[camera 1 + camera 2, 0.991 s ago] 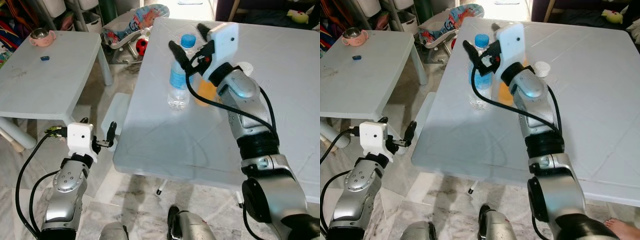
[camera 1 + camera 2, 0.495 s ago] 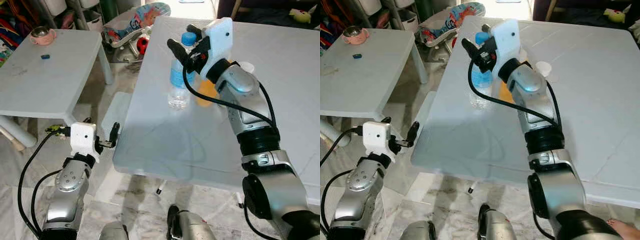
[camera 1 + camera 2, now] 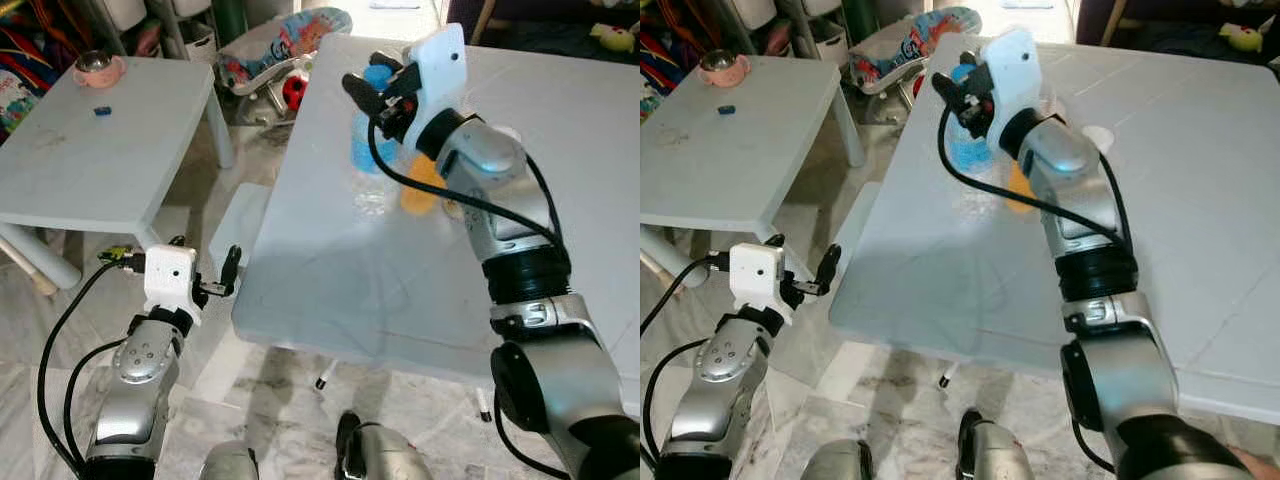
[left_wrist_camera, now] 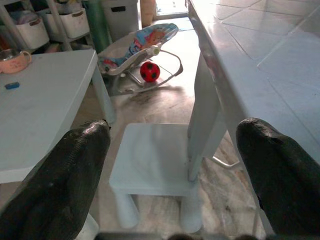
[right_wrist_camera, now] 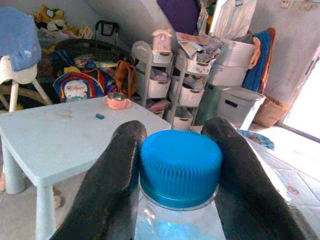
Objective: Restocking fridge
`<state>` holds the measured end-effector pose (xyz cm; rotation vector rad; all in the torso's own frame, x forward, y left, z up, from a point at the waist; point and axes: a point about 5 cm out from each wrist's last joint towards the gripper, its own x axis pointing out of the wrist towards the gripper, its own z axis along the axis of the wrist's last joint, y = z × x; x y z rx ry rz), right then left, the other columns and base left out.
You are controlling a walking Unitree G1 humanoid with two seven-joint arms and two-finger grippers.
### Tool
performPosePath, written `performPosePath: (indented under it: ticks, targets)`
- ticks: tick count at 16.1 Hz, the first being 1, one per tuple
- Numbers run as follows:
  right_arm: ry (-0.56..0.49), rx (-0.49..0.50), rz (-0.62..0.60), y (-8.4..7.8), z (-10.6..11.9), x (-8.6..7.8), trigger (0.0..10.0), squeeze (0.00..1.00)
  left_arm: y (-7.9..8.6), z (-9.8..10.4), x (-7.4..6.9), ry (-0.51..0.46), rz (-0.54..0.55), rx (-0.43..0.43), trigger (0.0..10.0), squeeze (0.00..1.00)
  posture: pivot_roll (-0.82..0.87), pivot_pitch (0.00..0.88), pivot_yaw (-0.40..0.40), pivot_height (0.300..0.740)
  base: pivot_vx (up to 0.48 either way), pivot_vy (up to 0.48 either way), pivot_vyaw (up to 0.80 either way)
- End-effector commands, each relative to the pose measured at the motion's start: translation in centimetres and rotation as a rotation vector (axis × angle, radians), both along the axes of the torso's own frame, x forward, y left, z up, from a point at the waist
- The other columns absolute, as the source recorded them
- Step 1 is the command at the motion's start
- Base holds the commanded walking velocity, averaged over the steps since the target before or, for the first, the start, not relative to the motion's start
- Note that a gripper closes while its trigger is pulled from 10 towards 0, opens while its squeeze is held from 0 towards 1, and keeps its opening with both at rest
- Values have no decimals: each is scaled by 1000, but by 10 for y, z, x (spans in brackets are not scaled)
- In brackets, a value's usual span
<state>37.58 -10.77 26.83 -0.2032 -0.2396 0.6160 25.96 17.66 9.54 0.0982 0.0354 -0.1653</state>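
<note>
At the far left, on the low pale-blue plastic side surface [image 3: 100, 150], a small pink cup with a metal lid [image 3: 97, 68] and a tiny blue block [image 3: 102, 110] sit well apart from the work. Nearer the robot, the left pincer [image 3: 215, 285] hangs below the edge of the large white tiled surface [image 3: 340, 260], its two black fingers [image 4: 60, 180] spread wide and holding nothing; a small white stool [image 4: 155, 160] stands on the floor beyond it. Further right, the clear plastic water bottle with a blue label and blue screw cap [image 3: 372, 140] stands upright near the big surface's left edge, with an orange bottle [image 3: 420, 190] just beside it. The right pincer [image 3: 375, 85] is at the bottle's top, its fingers [image 5: 112, 175] flanking the blue cap [image 5: 180, 160] closely on both sides; whether they press it yet I cannot tell. To do this step well, I judge the fingers should settle lower onto the neck beneath the cap, close squarely, then lift straight up so the orange bottle is not knocked.
</note>
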Motion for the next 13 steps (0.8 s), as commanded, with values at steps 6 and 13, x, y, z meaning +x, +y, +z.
performPosePath:
  ticks: [6,13]
  targets:
    - [151,-77,-49,-14,-15,8,0,0,2,-4,2,33,2,20,10000,0,57,148,9,740,0,0,0]
    - [38,168,30,-6,9,-12,0,0,4,-9,3,55,24,19,10000,0,57,104,-5,740,0,0,0]
